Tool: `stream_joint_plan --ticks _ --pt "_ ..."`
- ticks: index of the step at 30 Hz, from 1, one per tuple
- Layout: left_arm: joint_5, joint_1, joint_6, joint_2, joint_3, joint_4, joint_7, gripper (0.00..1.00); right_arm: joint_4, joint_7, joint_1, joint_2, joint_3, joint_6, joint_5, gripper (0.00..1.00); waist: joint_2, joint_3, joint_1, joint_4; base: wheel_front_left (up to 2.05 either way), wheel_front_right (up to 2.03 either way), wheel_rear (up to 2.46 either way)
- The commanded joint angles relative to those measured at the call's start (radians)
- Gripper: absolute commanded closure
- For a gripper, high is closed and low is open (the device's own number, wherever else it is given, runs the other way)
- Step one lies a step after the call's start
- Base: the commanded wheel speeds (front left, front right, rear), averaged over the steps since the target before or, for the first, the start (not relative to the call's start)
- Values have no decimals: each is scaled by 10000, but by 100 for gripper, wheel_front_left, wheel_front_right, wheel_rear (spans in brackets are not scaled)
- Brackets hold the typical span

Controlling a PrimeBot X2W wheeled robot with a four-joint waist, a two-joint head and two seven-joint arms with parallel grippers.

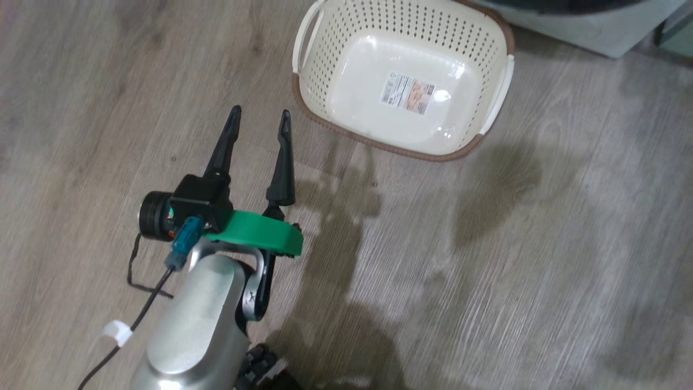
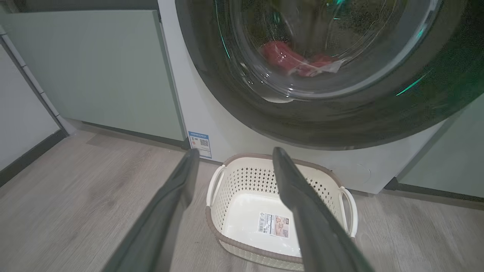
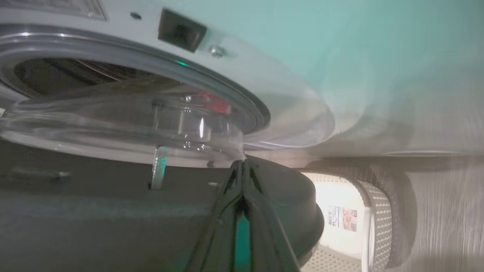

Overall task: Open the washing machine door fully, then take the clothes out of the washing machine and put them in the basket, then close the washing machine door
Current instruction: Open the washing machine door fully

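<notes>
The washing machine (image 2: 211,113) is white, and its door (image 2: 264,121) has a wide black rim around a bulging glass bowl. Red clothes (image 2: 283,56) lie in the drum behind the glass. In the right wrist view the door (image 3: 94,219) stands ajar from the machine front (image 3: 113,22), with the clothes (image 3: 213,102) visible in the gap. My right gripper (image 3: 244,163) is shut, empty, tips against the door's inner edge by the glass. My left gripper (image 1: 260,112) hangs open and empty over the floor, just left of the cream basket (image 1: 379,143), and in its own view (image 2: 235,152) it points at the basket (image 2: 242,247).
Pale green cabinets (image 2: 106,68) flank the machine on both sides. The basket (image 3: 378,204) sits on the wood floor right below the door, holding nothing but its label. A white wall with dark skirting (image 2: 22,155) closes the far left. A black cable (image 1: 142,281) trails from my left wrist.
</notes>
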Motion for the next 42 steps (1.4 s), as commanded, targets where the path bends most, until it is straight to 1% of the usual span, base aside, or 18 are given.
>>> stream_joint_plan --ticks 1,11,22,31,42 --pt "113 82 -14 189 485 -228 -93 0 -638 221 424 396 333 79 156 100 0 -300 -1 -56 0 0 0" --pt "423 636 -238 189 976 20 -93 0 -1559 512 2222 721 737 79 566 100 0 -1523 -1 -134 0 0 0" --pt "608 1154 -404 189 1337 138 -93 0 -1889 967 3620 1089 1311 79 682 100 0 -2489 -1 -1 0 0 0" --pt "766 1527 -523 189 1603 219 -93 0 -1963 935 4656 1820 1646 79 806 100 0 -3124 -1 351 0 0 0" --pt "988 1865 -703 189 1852 329 -93 0 -1842 833 5626 2869 1924 79 892 100 0 -3733 -1 1007 0 0 0"
